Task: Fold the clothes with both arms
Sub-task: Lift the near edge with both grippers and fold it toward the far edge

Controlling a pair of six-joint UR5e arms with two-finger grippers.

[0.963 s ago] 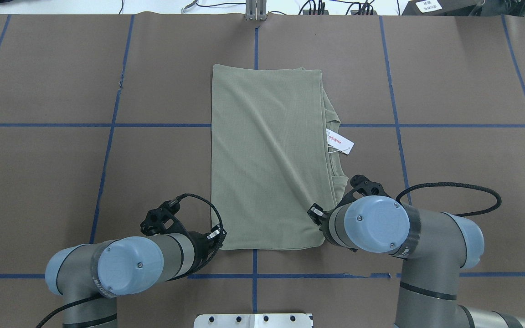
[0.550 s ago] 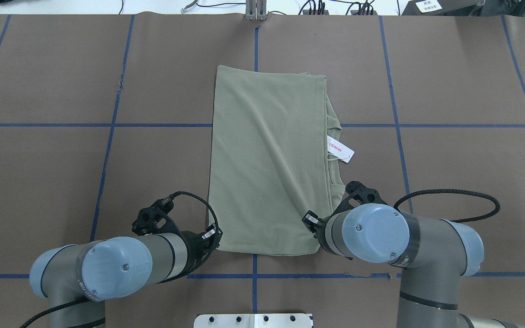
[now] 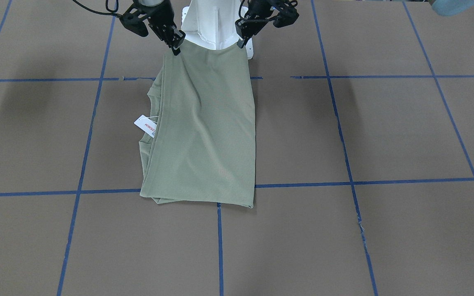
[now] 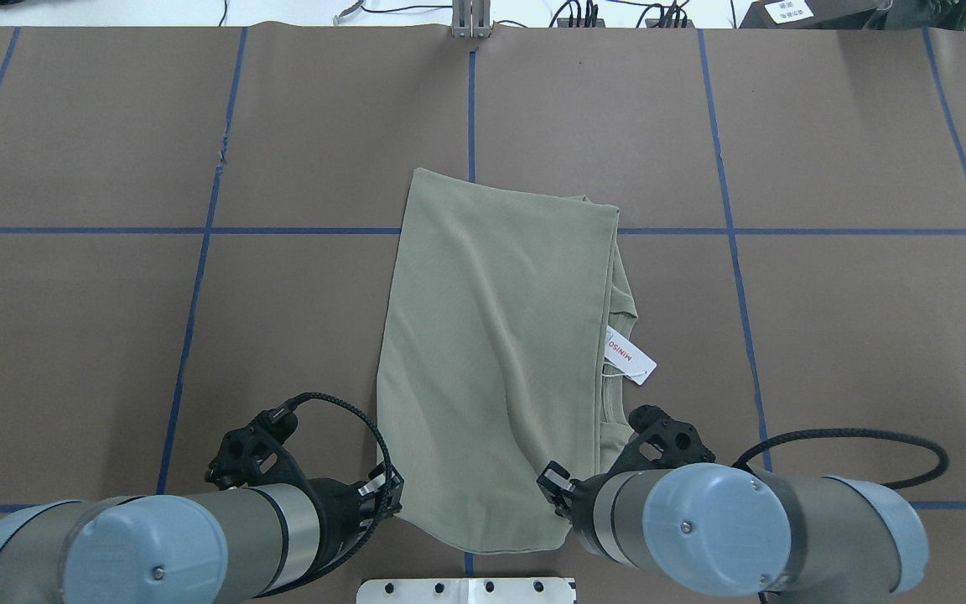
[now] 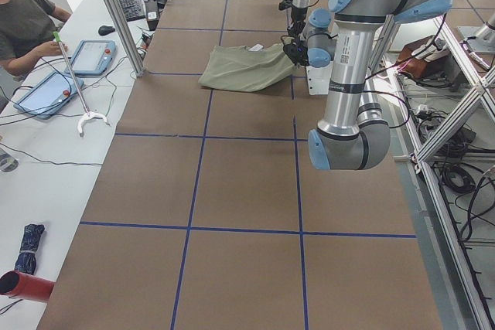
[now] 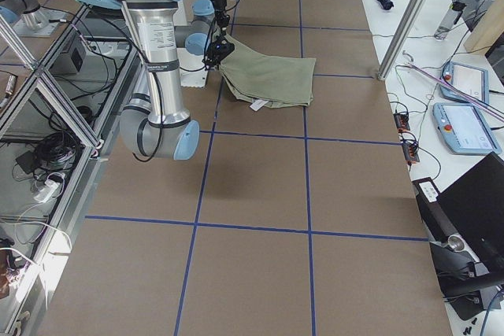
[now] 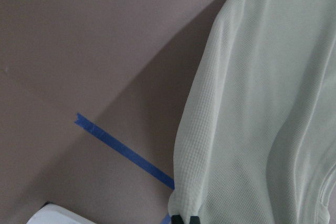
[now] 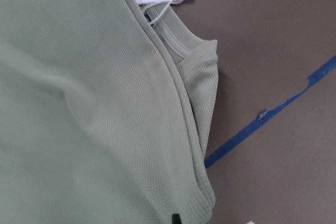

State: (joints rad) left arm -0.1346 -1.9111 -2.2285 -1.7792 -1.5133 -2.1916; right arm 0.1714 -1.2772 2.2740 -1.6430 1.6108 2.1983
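- Pulled toward 6 o'clock in the overhead view since a second ago, the shirt now has its far edge only a little beyond the cross line of blue tape that it lay well beyond before. Its near edge is just short of the white base plate.
- Both arms have drawn back the same way, and the hang tag has travelled with the cloth.
- Count: one olive-green shirt, one white hang tag, two arms, two grippers.
- The shirt lies folded into a long strip on the brown table, with its collar and tag on the 3 o'clock side.
- The left gripper is at the strip's 7 o'clock corner. Its jaws are closed to a pinch on the cloth there, and the left wrist view shows the corner running down into the fingertips.
- The right gripper is at the 5 o'clock corner, also clamped tight on the fabric.
- The near edge sags in a curve from one gripper to the other, and that end is raised off the table while the rest rests flat.
- The left arm and the right arm flank the near edge at 7 and 5 o'clock.
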